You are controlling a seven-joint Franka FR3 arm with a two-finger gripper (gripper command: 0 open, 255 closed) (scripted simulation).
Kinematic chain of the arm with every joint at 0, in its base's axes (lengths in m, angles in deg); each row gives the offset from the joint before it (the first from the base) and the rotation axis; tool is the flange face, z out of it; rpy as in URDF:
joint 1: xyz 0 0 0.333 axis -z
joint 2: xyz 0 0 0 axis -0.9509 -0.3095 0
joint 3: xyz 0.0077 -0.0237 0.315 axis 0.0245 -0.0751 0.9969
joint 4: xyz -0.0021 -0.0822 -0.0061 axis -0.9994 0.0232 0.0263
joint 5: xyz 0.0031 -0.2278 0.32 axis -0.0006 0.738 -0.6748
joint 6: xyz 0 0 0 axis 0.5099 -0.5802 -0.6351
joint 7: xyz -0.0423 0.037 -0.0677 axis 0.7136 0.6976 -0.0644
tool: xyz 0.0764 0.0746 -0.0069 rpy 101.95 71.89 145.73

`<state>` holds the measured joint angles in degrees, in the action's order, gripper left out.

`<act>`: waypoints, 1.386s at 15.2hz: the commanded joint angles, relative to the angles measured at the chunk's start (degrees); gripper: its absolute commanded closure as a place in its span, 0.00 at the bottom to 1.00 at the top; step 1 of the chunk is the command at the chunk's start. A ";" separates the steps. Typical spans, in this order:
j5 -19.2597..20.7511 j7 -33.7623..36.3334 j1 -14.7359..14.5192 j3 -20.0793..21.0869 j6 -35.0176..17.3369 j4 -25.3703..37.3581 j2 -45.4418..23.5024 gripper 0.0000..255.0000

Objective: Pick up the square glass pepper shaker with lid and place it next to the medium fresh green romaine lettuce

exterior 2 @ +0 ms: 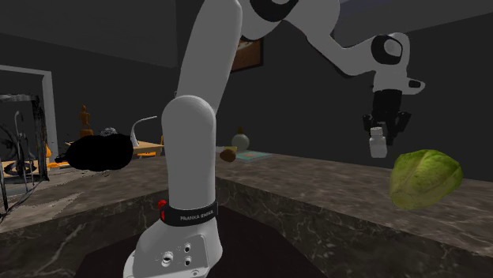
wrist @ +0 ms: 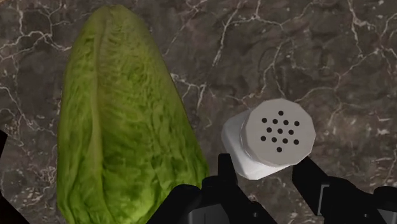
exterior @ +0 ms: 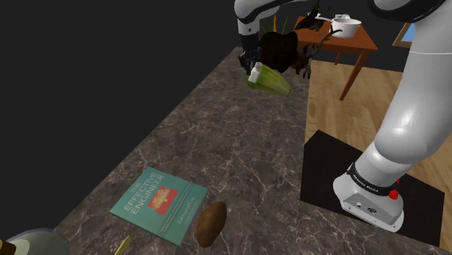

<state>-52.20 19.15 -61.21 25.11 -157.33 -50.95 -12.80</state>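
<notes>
A small white pepper shaker (wrist: 270, 145) with a perforated lid sits between my black fingers. My gripper (wrist: 264, 172) is shut on it from both sides. A long green romaine lettuce (wrist: 121, 121) lies on the dark marble counter just beside the shaker. In the shoulder view the gripper (exterior: 253, 64) holds the shaker (exterior: 256, 71) at the far end of the counter, right against the lettuce (exterior: 269, 80). In the second exterior view the shaker (exterior 2: 379, 145) hangs under the gripper (exterior 2: 381, 130), a little to the left of the lettuce (exterior 2: 425, 178). I cannot tell whether its base touches the counter.
A teal book (exterior: 158, 205) and a brown oval object (exterior: 211, 223) lie near the counter's front end, beside a bowl's rim (exterior: 32, 243). A wooden table (exterior: 355, 45) with a white pot (exterior: 346, 27) stands beyond the counter. The stand (exterior: 369, 181) is at the lower right.
</notes>
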 commanded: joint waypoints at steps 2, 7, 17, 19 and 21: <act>0.07 0.23 -0.02 0.00 -2.32 -1.95 -0.35 1.00; 0.27 0.51 -0.01 -0.06 -5.73 -4.24 -1.49 1.00; 0.70 1.02 -0.02 -0.17 -11.28 -7.31 -4.00 1.00; 0.71 1.03 0.01 -0.14 -11.28 -7.30 -4.00 1.00; 0.72 1.04 0.04 -0.10 -11.27 -7.30 -4.00 1.00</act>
<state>-51.61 20.20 -61.49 25.37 -168.39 -57.70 -16.34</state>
